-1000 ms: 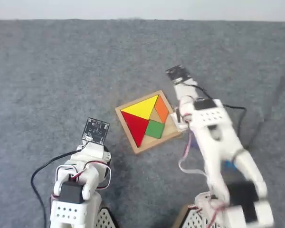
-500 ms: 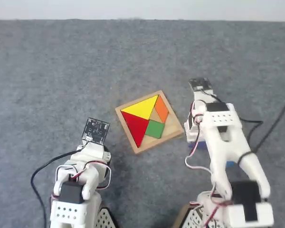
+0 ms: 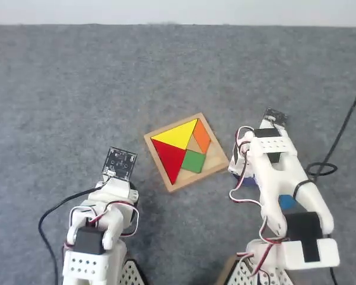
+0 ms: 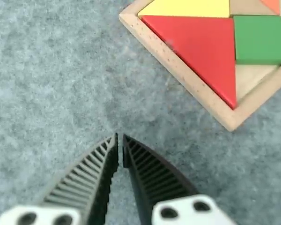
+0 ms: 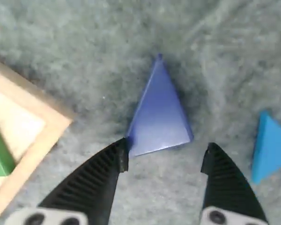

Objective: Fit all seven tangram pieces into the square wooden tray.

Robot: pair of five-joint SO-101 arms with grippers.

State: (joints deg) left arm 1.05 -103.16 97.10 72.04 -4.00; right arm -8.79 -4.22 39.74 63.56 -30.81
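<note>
The square wooden tray (image 3: 210, 169) lies turned like a diamond at mid-table. It holds a yellow triangle (image 3: 177, 136), a red triangle (image 3: 169, 157), a green square (image 3: 194, 161) and an orange piece (image 3: 202, 136). My right gripper (image 5: 167, 152) is open and hangs over a dark blue triangle (image 5: 159, 112) on the carpet, one finger on either side of its near edge, just off the tray's corner (image 5: 37, 126). A light blue piece (image 5: 271, 145) lies beside it. My left gripper (image 4: 119, 138) is shut on nothing, above bare carpet short of the tray's edge (image 4: 178, 79).
Grey carpet covers the whole table. The right arm (image 3: 267, 151) stands to the right of the tray, the left arm (image 3: 107, 208) at the near left. A black cable (image 3: 344, 124) runs along the right side.
The right arm has swung rightward and back from the tray's right corner. The left arm and the pieces in the tray have not moved.
</note>
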